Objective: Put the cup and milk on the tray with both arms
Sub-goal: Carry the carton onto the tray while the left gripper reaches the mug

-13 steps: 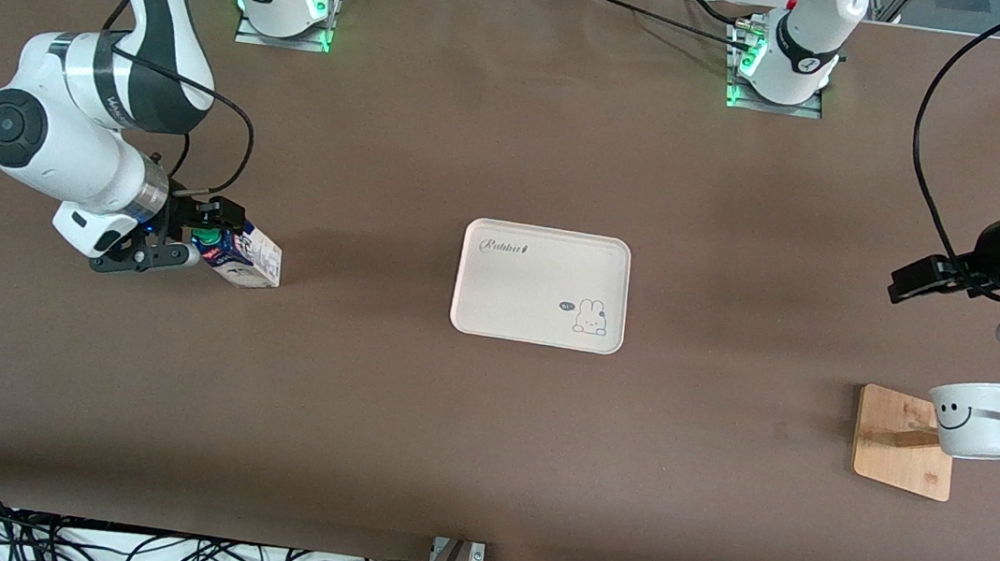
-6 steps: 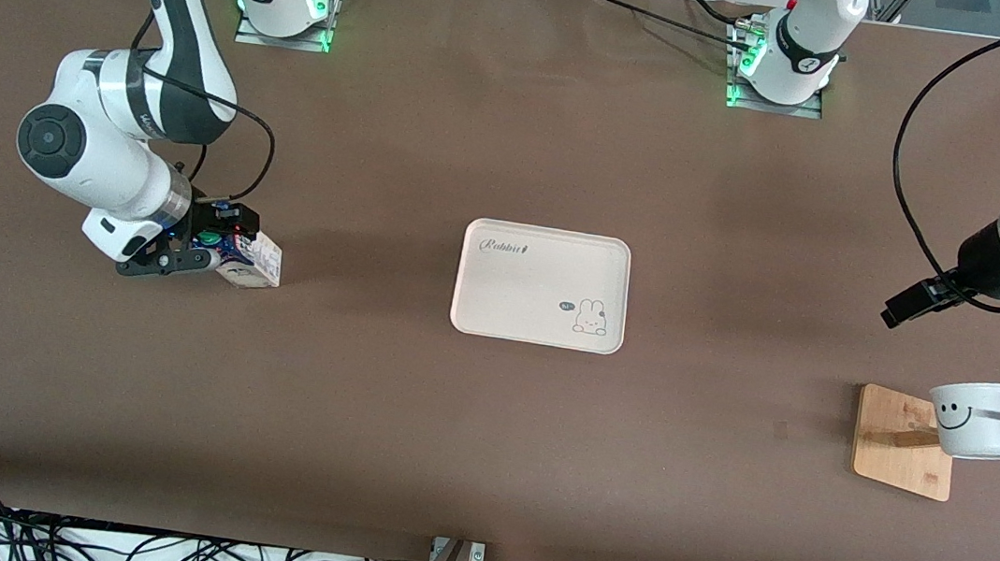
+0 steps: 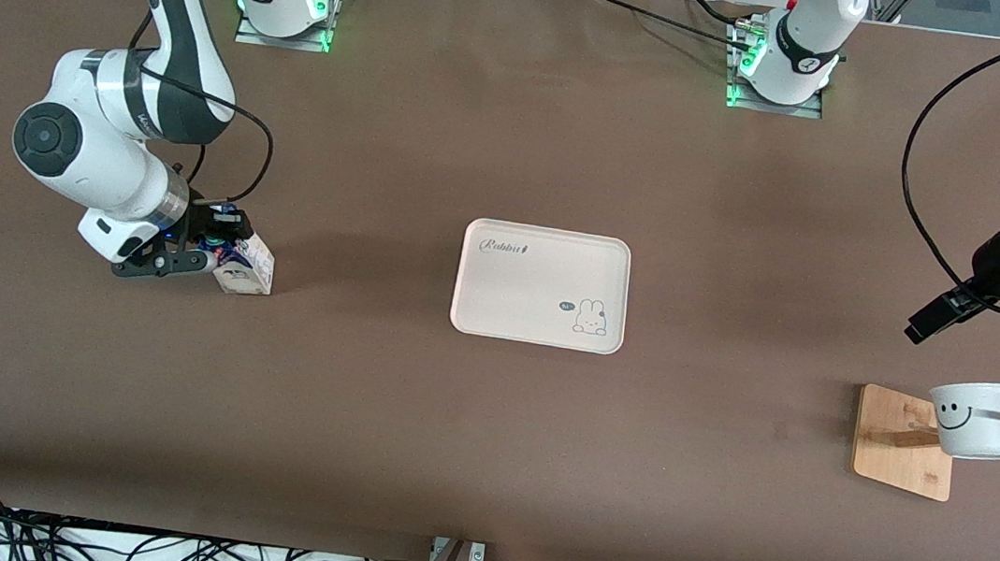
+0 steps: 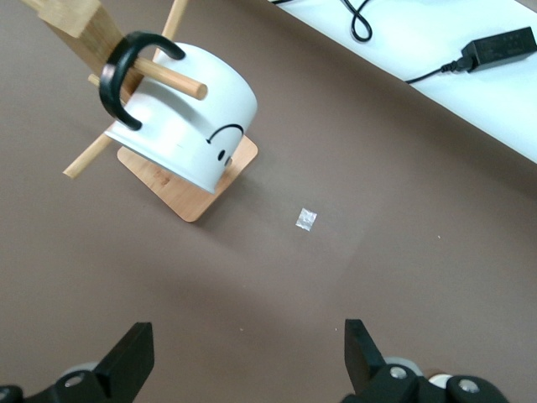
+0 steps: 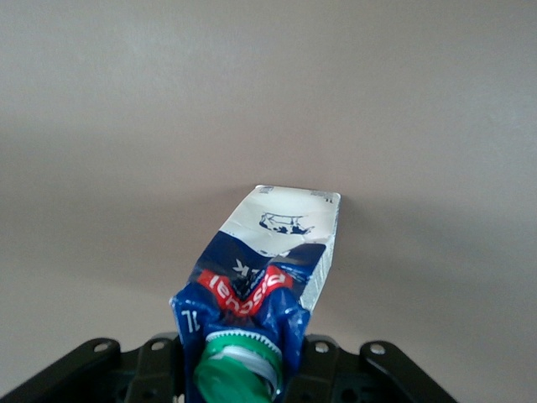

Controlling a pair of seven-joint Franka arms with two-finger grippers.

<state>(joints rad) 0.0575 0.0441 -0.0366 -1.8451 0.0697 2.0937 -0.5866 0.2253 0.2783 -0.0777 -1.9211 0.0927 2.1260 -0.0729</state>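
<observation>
The milk [image 3: 244, 266] stands on the table toward the right arm's end. My right gripper [image 3: 203, 245] is shut on its crumpled gable top. In the right wrist view the milk [image 5: 273, 252] fills the space between the jaws, with its green cap [image 5: 239, 369] nearest the camera. The cup [image 3: 973, 421] hangs by its black handle on a wooden rack peg; it also shows in the left wrist view [image 4: 189, 126]. My left gripper [image 3: 928, 325] hovers open and empty over bare table beside the rack, fingers [image 4: 134, 361] wide apart. The tray [image 3: 542, 285] lies empty mid-table.
The wooden rack [image 3: 903, 441] has a square base and angled pegs, at the left arm's end. A small pale scrap [image 4: 306, 219] lies on the table near the rack. Cables [image 3: 149, 551] and a power adapter [image 4: 499, 49] lie past the table's front edge.
My right gripper closed on the milk's top and the carton came more upright. My left gripper moved closer to the cup and rack.
</observation>
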